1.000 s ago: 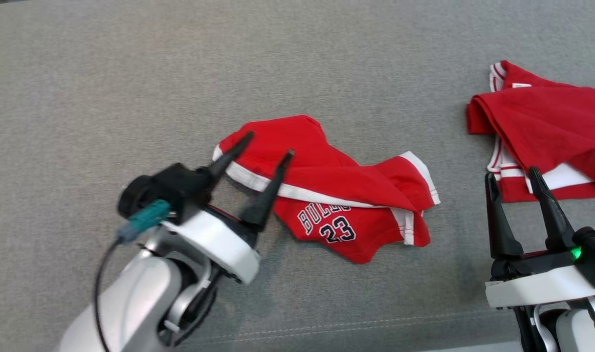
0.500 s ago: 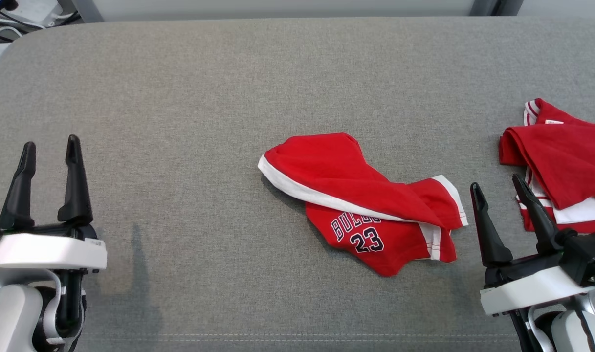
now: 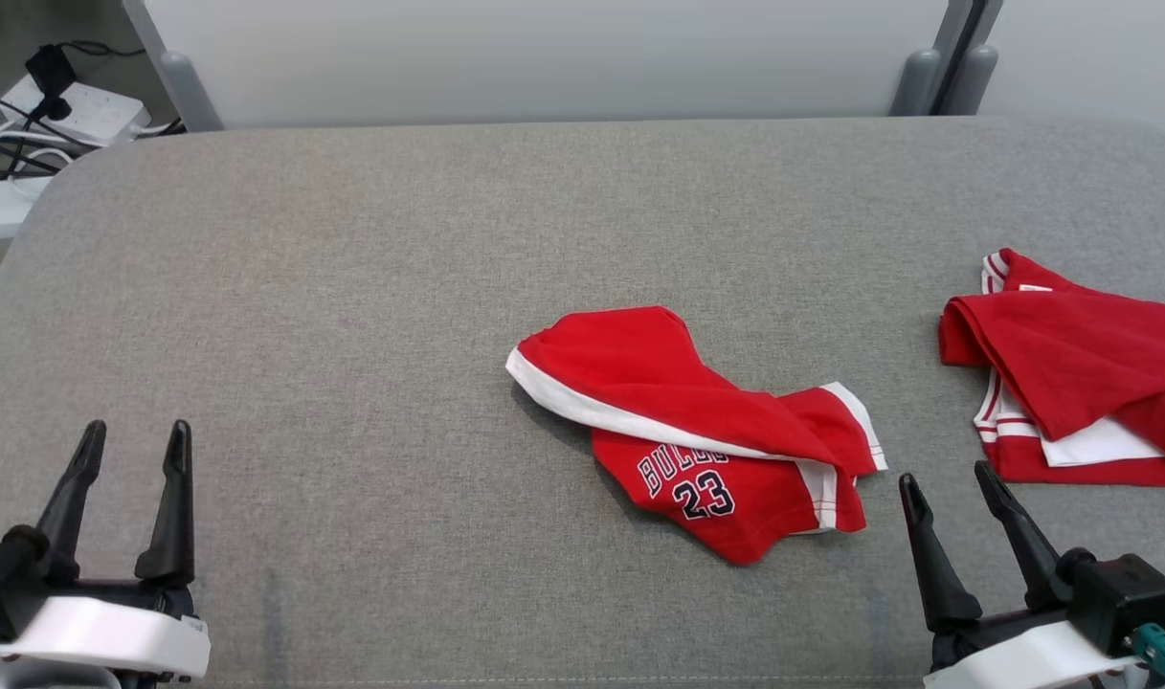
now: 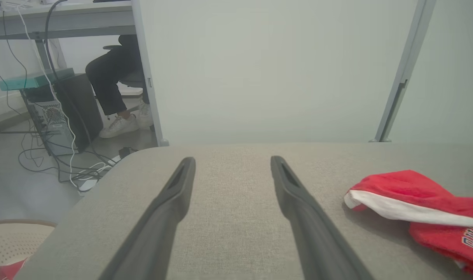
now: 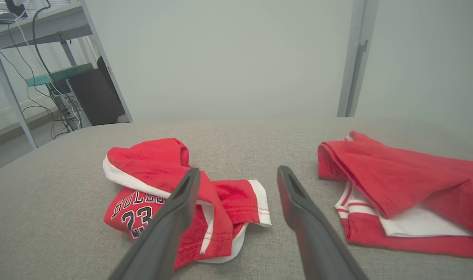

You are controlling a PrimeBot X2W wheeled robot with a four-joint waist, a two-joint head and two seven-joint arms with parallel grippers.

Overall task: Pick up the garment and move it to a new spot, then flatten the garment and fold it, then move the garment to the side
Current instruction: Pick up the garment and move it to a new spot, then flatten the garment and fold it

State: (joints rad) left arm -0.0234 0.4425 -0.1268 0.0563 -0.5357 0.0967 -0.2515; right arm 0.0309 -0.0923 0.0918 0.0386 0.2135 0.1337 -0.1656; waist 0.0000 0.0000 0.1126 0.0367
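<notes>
The garment (image 3: 697, 411), red shorts with white trim and "BULLS 23" print, lies crumpled at the middle of the grey padded table (image 3: 352, 287). My left gripper (image 3: 137, 433) stands open at the lower left, far from the shorts and holding nothing. Just right of the shorts' near corner, my right gripper (image 3: 945, 476) is open too, with nothing between its fingers. The left wrist view has the open left gripper (image 4: 233, 159) over bare table, the garment (image 4: 407, 194) off to its right. In the right wrist view the garment (image 5: 150, 171) lies past the open right gripper (image 5: 238, 170), partly behind its left finger.
A second red and white garment (image 3: 1080, 373) lies folded at the table's right edge, also in the right wrist view (image 5: 395, 175). Behind the table stands a pale partition. A power strip and cables (image 3: 75, 110) lie off the far left corner. A seated person's legs (image 4: 119, 97) show beyond.
The head camera has tilted up, so the table's far edge shows. My left gripper has drawn back from the garment's left end to the lower left. The garment lies as before.
</notes>
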